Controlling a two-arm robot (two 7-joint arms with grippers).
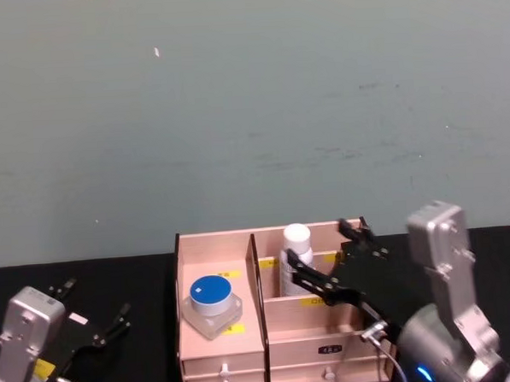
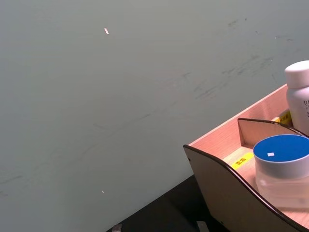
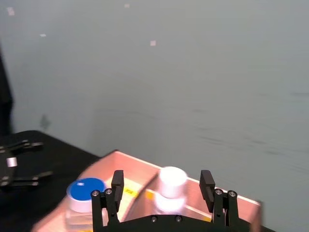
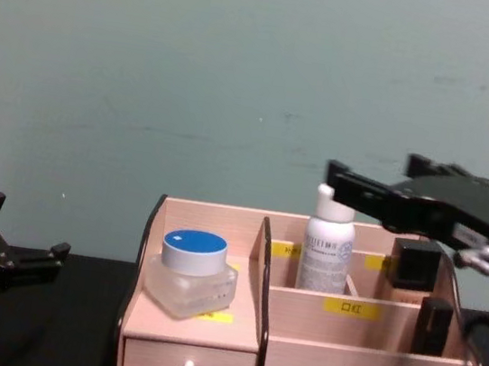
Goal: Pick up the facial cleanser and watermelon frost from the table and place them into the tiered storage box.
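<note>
One black bench (image 1: 114, 275) carries one light wooden stepped storage box (image 1: 246, 350) with dark curved sides, yellow labels and three white-knobbed drawers at the front. One right tool (image 1: 327, 260), fingers spread, hangs above the box's rear right compartment, where one white capped bottle (image 4: 326, 245) stands upright. One left tool (image 1: 95, 315), fingers spread, sits low over open bench left of the box. One blue-lidded clear jar (image 4: 190, 272) rests on the box's left tier.
</note>
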